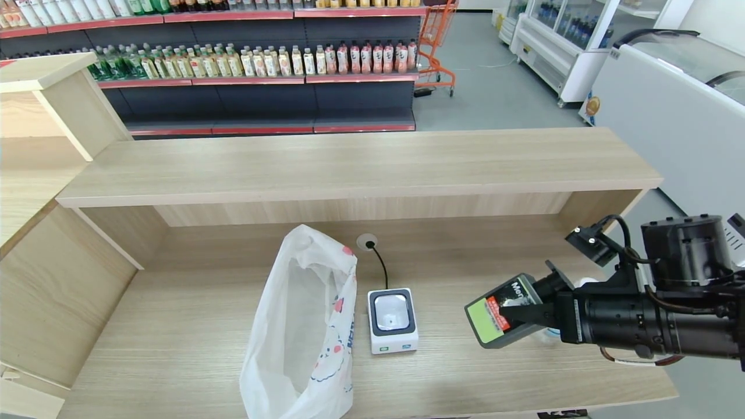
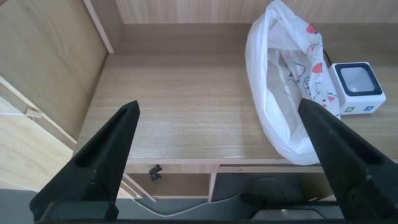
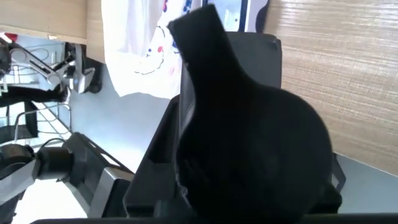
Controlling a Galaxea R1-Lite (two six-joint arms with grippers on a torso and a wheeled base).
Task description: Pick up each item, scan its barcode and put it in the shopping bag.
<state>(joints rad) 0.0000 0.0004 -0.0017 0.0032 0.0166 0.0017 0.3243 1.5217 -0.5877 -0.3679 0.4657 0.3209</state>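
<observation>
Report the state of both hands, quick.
Left hand: open, holding nothing.
Right hand: closed on a grey box with a green label.

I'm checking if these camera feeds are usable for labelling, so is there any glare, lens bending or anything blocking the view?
Head view: the scanner window holds a pale glare patch, and the counter edges bow from the wide lens. Right wrist view: a dark finger on the box blocks most of the scene. Left wrist view: even light, the open left gripper frames the bag.
</observation>
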